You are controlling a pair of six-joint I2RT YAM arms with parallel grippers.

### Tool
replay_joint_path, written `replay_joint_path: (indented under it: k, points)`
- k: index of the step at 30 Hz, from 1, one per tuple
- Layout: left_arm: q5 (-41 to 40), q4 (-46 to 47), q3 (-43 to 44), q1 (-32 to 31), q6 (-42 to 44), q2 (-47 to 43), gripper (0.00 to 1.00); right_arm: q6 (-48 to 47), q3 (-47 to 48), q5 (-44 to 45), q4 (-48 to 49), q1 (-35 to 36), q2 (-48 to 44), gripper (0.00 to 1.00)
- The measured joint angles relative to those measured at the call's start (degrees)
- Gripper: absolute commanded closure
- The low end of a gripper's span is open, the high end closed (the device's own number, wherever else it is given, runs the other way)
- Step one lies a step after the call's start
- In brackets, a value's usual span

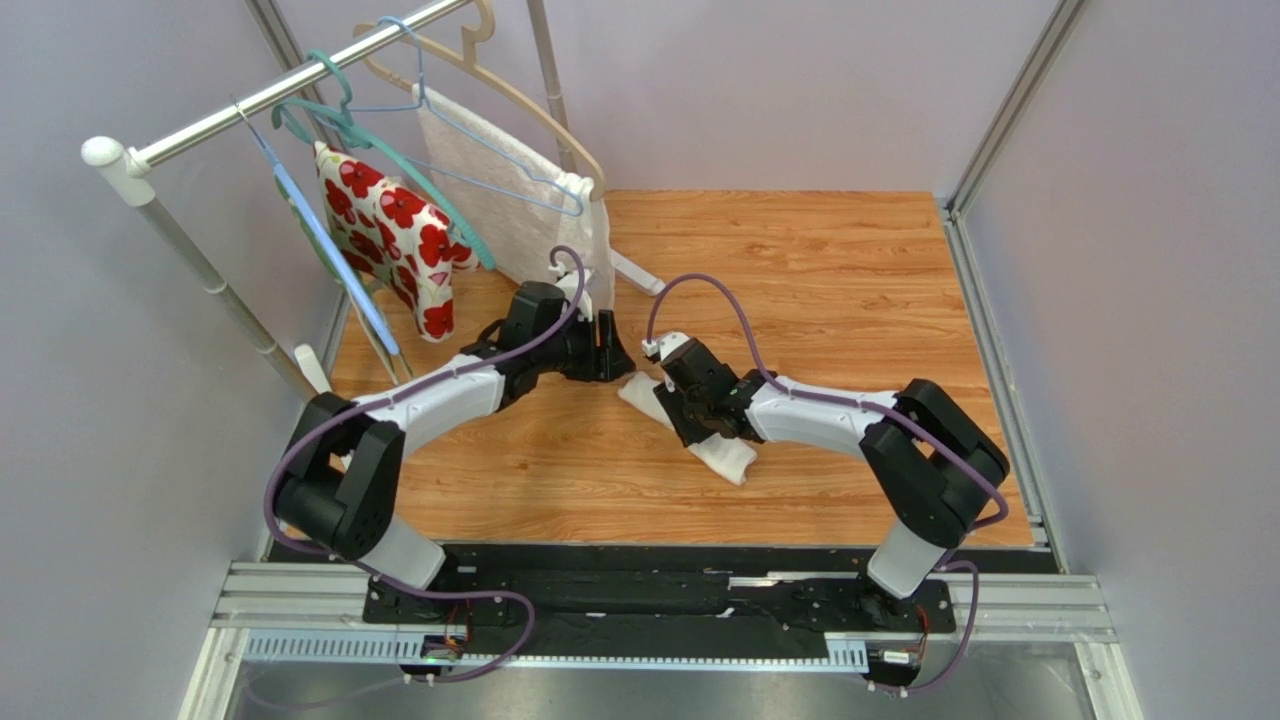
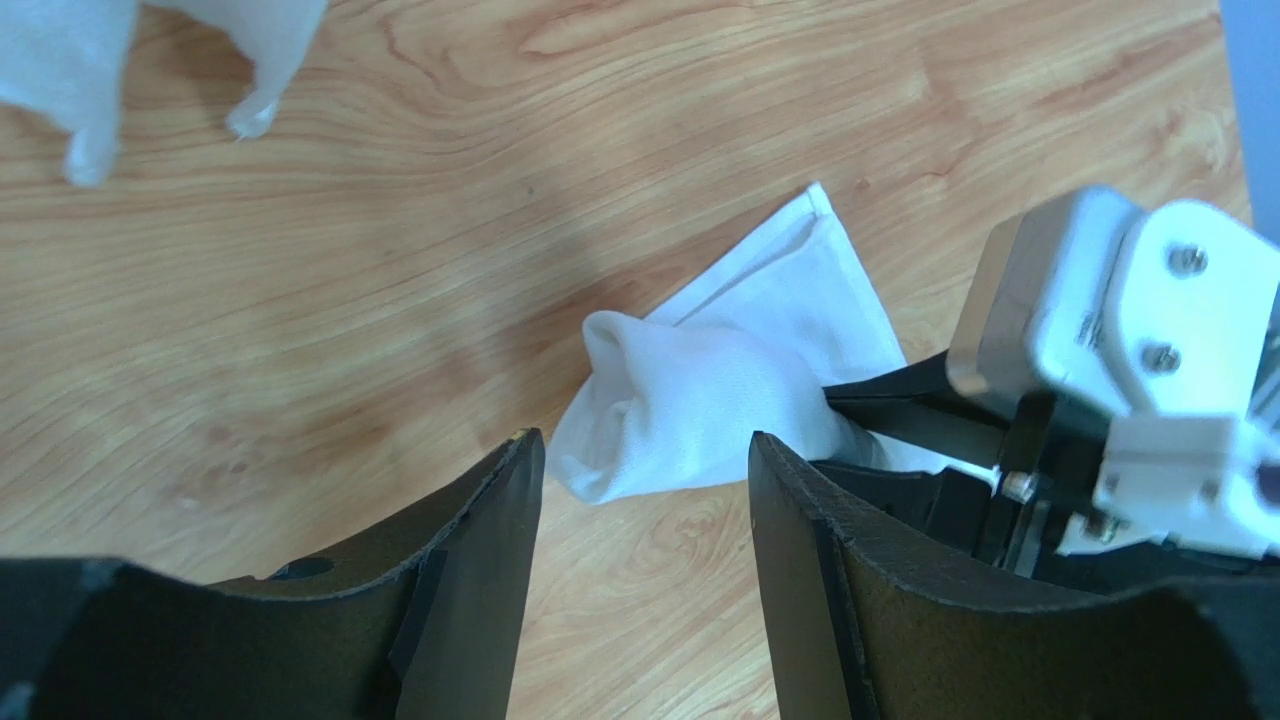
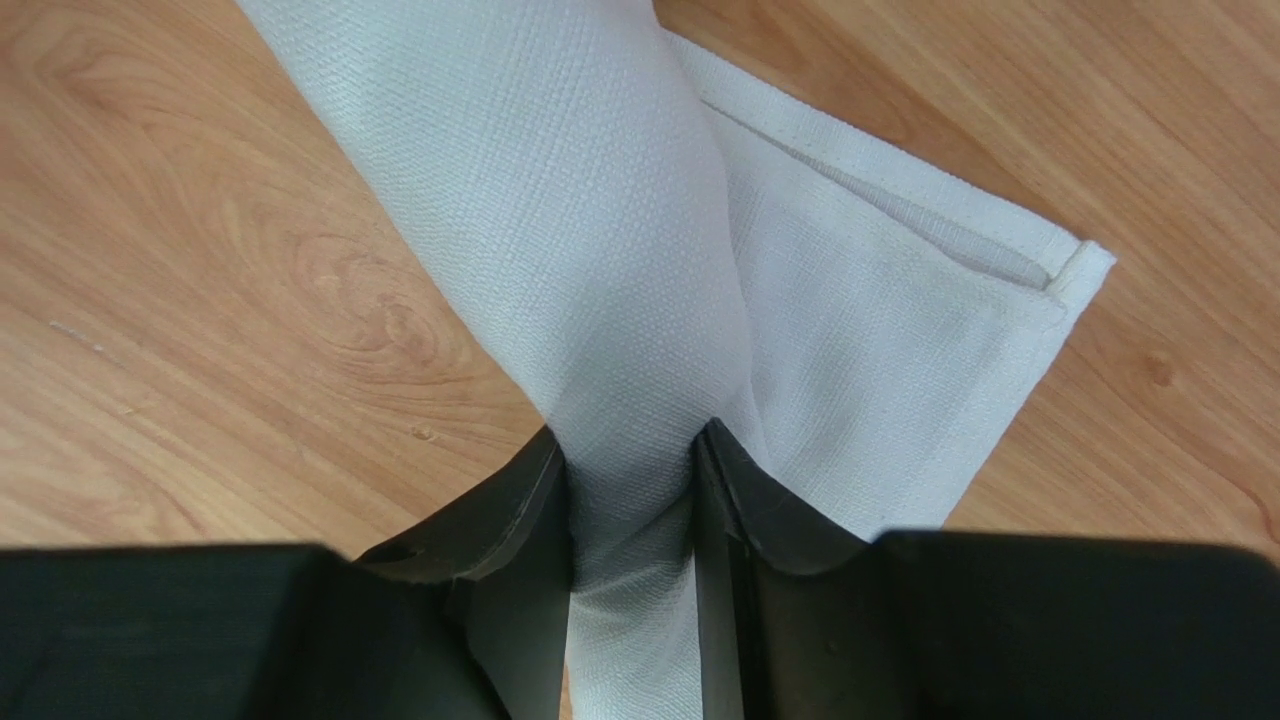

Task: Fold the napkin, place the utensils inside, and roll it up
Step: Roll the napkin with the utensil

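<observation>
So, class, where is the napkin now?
Top view: the napkin lies partly rolled at the table centre, pinched in the right claw, with the open left claw beside it.

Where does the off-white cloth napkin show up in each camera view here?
Top external: the off-white cloth napkin lies near the centre, a slanted strip under the right gripper.
Left wrist: right of centre, a bunched white bundle.
Right wrist: fills the upper middle, narrowing down into the jaws.
Shared landmark: the right gripper pinching it, seen in all three.
</observation>
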Motion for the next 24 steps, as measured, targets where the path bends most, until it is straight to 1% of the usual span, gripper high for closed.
replay_joint_path:
  k: [5, 10, 13, 17, 24]
  points:
    - [-2.5, -0.3, -4.1, 0.1, 0.0, -3.0, 0.39, 0.0, 0.0, -10.4, 0.0, -2.8, -0.5, 0.74]
    - [-1.0, 1.0, -8.3, 0.1, 0.2, -3.4, 0.39, 0.5, 0.1, -22.9, -1.2, -6.7, -0.3, 0.74]
    - [0.6, 2.8, -10.3, 0.1, 0.1, -4.1, 0.39, 0.8, 0.5, -28.8, -2.3, -8.9, 0.7, 0.75]
    - [2.0, 6.3, -12.1, 0.1, 0.0, -5.0, 0.39, 1.0, 3.0, -35.3, -4.4, -11.6, 3.8, 0.76]
    - [3.8, 12.3, -13.2, 0.1, -0.8, -4.0, 0.38, 1.2, 5.7, -43.4, -6.0, -14.3, 8.0, 0.76]
